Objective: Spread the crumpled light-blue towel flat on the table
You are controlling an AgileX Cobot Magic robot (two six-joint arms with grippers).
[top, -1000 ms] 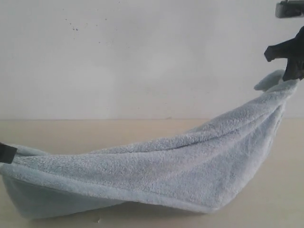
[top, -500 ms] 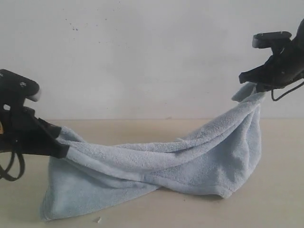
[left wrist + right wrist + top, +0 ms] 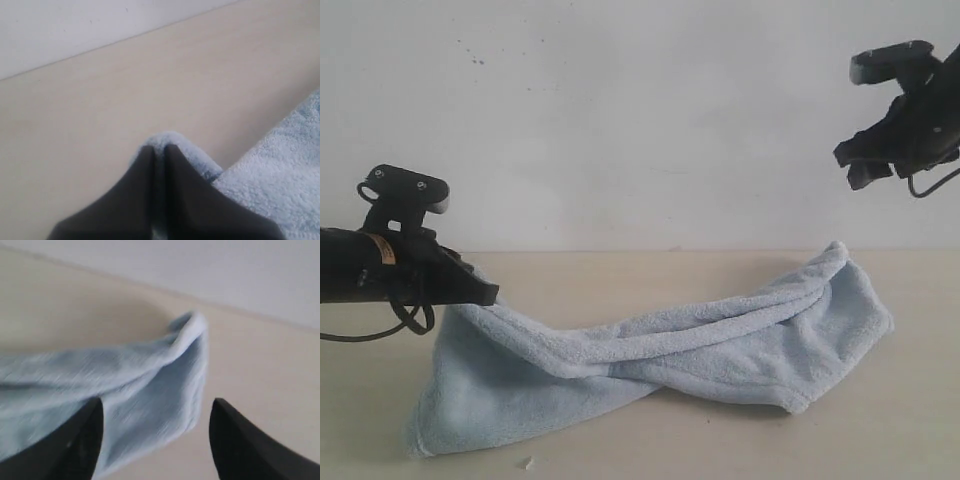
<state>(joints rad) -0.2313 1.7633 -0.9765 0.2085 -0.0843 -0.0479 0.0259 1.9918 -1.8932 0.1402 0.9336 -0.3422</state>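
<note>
The light-blue towel [image 3: 660, 365] lies twisted and folded across the beige table [image 3: 620, 275], running from lower left up to a bunched end at the right [image 3: 835, 262]. My left gripper [image 3: 485, 293] is shut on the towel's left corner, held well above the table; the wrist view shows plush cloth [image 3: 172, 142] pinched between the dark fingers [image 3: 182, 180]. My right gripper [image 3: 855, 172] hangs open high at the right, well above the towel's right end. In its wrist view the towel [image 3: 150, 375] lies below, with nothing between the spread fingers [image 3: 85, 435].
A white wall [image 3: 640, 120] with small dark specks rises behind the table. A tiny pale scrap [image 3: 528, 463] lies on the table in front of the towel. Bare table shows behind the towel and at the far right.
My right gripper has opened and let go; the towel's right end has dropped onto the table. The left gripper, still holding its corner, has moved in to the right.
</note>
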